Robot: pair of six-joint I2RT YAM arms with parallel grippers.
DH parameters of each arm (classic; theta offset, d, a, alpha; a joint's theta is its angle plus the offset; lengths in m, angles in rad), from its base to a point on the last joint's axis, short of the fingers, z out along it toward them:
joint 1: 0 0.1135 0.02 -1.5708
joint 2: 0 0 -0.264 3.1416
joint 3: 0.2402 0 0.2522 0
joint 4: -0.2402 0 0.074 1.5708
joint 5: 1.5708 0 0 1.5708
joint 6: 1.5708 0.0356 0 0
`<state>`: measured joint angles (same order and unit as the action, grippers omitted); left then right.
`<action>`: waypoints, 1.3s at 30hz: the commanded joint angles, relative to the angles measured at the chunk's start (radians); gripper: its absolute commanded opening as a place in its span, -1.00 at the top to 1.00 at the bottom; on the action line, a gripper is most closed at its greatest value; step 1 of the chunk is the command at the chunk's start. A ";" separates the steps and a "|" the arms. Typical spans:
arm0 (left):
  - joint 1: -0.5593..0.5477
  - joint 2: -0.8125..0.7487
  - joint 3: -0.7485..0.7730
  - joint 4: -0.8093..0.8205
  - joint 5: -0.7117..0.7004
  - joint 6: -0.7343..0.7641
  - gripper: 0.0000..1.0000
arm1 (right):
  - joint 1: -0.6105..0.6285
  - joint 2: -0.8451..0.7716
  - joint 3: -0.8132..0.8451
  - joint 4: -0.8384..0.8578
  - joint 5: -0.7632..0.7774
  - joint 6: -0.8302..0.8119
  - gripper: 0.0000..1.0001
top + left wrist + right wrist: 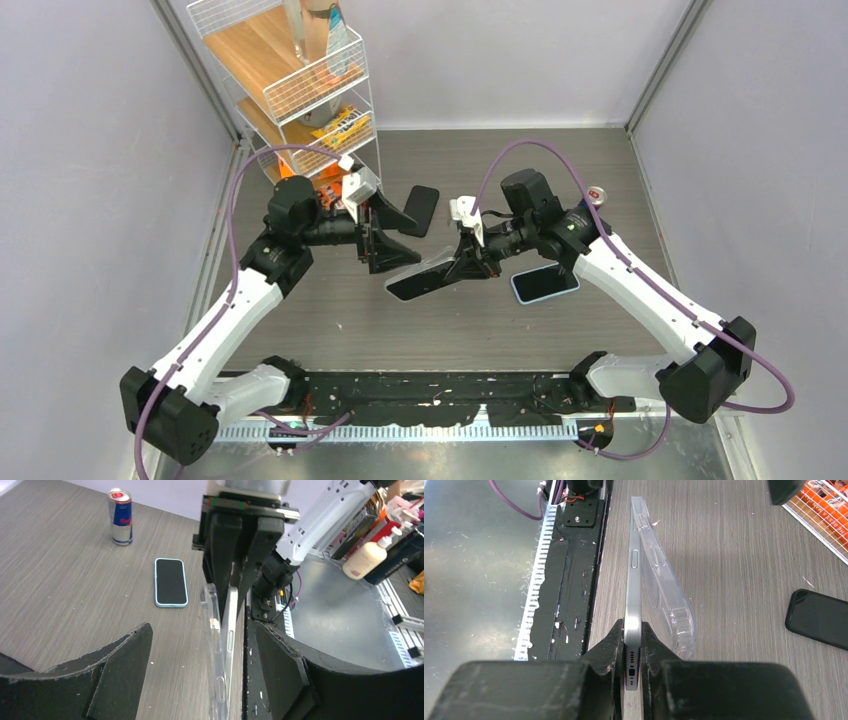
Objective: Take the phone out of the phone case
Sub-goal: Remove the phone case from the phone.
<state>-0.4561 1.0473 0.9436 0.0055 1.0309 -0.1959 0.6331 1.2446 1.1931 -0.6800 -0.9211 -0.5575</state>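
White wire shelf rack (300, 90) stands at the far left of the bench (330, 320), close behind the left arm. Left gripper (395, 240) is spread wide, straddling the clear flexible plastic case (670, 600), whose end by the right gripper stands off the slim silver phone (633, 580). The end nearer the left gripper seems seated. The phone, held edge-up over the bench, is judged rigid, smooth and drop-sensitive. Right gripper (633, 630) pinches its port end. Best hold: the case's free lip. Blue-cased phone (545, 283) and drinks can (597, 195) lie just beyond on the right.

Three phones (633, 595) (545, 283) (420, 208), one clear case (669, 605), one can (120, 516), one wire rack (300, 90)
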 commanded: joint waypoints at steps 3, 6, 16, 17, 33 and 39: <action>-0.020 0.054 0.066 0.018 -0.088 -0.069 -0.57 | 0.007 -0.019 0.041 0.037 -0.013 -0.031 0.89; -0.044 0.078 0.075 -0.003 -0.120 -0.056 -0.56 | 0.008 -0.016 0.042 0.039 -0.013 -0.030 0.89; -0.084 0.132 0.102 -0.004 -0.111 -0.076 -0.54 | 0.008 -0.015 0.033 0.042 -0.005 -0.026 0.89; -0.087 0.134 0.101 -0.025 -0.113 -0.072 -0.54 | 0.008 -0.015 0.034 0.043 -0.004 -0.025 0.89; -0.121 0.157 0.118 -0.093 -0.158 0.002 -0.42 | 0.008 -0.024 0.025 0.049 -0.004 -0.015 0.89; -0.131 0.171 0.129 -0.110 -0.166 0.022 -0.31 | 0.008 -0.029 0.020 0.050 -0.004 -0.015 0.89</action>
<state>-0.5755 1.2095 1.0309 -0.0860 0.8814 -0.2127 0.6342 1.2442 1.1931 -0.6830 -0.8875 -0.5732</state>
